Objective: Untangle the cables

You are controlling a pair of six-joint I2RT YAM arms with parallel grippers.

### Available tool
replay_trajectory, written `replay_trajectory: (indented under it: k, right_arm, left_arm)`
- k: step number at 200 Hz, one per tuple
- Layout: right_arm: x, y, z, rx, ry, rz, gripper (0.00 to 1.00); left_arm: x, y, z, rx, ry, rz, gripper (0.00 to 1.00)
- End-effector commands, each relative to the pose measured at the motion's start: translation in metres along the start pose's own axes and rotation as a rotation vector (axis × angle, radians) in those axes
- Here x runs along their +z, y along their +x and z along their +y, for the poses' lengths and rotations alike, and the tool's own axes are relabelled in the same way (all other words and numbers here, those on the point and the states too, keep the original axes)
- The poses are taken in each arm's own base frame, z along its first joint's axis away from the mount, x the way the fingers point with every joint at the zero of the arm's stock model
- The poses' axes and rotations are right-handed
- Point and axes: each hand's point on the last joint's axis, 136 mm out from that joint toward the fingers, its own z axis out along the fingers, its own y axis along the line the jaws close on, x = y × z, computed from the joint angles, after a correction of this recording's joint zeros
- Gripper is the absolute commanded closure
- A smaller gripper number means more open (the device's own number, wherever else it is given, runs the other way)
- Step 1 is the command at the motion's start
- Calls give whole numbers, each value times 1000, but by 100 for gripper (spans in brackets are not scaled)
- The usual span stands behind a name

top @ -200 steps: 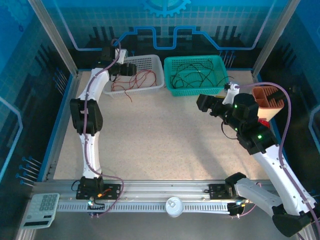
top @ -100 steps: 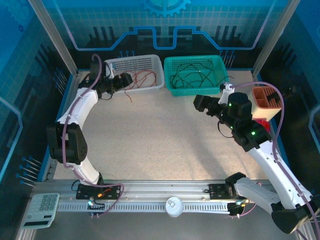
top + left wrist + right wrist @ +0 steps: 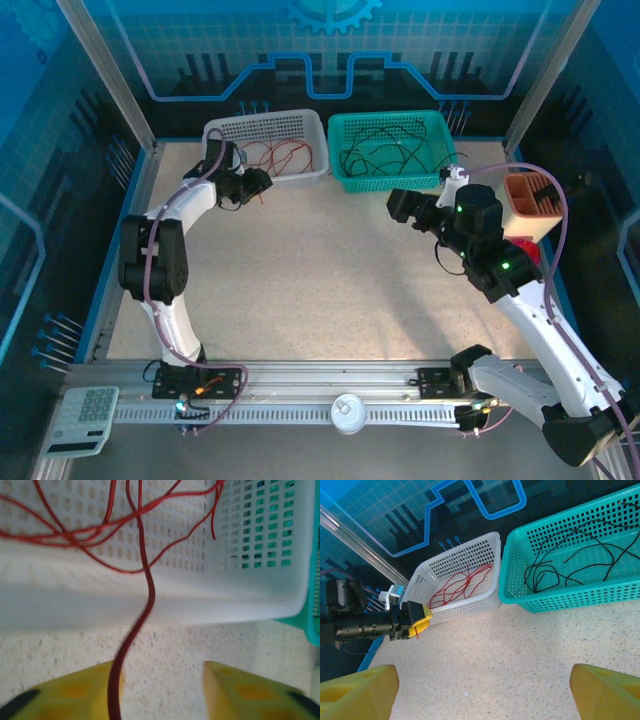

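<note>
Over at the white basket (image 3: 265,128), on the far left of the table (image 3: 320,290), the left gripper (image 3: 157,672) sits low, just in front of the basket's near wall. One red cable (image 3: 145,595) runs pretty much straight away from it: it starts down by the fingers, wiggles up across the near wall and goes over into the basket, where it crosses the other red cables (image 3: 285,155) piled in there. So its long axis goes gripper-to-basket, far end in the tangle.

Jaws on that gripper are about half open and closing. The strand lies along the inner edge of one finger (image 3: 65,695) in the left wrist view, and the other finger isn't touching it, so no pinch that I can see.

The right gripper (image 3: 482,672) hovers over bare table on the right, near the green basket (image 3: 385,183), fingers wide apart with nothing between them. The black cables (image 3: 385,150) lie loosely curled inside that green basket, with one end sticking out over its right rim.
</note>
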Motion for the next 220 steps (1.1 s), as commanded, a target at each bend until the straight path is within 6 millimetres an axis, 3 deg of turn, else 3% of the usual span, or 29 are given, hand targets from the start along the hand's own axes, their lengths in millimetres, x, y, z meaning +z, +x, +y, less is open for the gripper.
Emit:
replay_trajectory:
  k: [1, 7, 42, 61, 91, 117, 134, 153, 162, 169, 188, 220]
  right_arm:
    - [-6, -10, -2, 0, 14, -36, 10]
    - [-7, -10, -3, -2, 17, -36, 11]
    - [-9, -10, -5, -8, 28, -35, 10]
    - [-4, -6, -8, -13, 40, -22, 10]
    - [2, 0, -14, -12, 62, -6, 10]
    - [4, 1, -17, -13, 75, -1, 10]
    - [4, 1, -19, -13, 83, -2, 10]
    - [5, -1, -19, -12, 82, 0, 10]
    - [4, -3, -17, -12, 78, -5, 10]
    - [4, -3, -18, -11, 79, -5, 10]
    - [1, -6, -15, -11, 71, -10, 10]
    - [-5, -9, -12, -2, 57, -24, 11]
  left_arm:
    - [2, -27, -17, 21, 51, -53, 89]
    - [0, -31, -22, 25, 64, -53, 100]
    - [-28, -66, -65, 31, 181, -123, 100]
    - [-34, -97, -75, 32, 193, -174, 100]
    - [-18, -137, -68, 16, 161, -198, 100]
    - [10, -146, -48, 10, 93, -178, 100]
    - [25, -142, -32, 17, 36, -161, 85]
    - [32, -134, -14, 37, -37, -137, 54]
    - [31, -131, -9, 44, -65, -127, 34]
    - [30, -129, -7, 56, -76, -121, 3]
    - [16, -128, -5, 87, -120, -128, 1]
    - [-22, -139, 2, 152, -258, -199, 1]
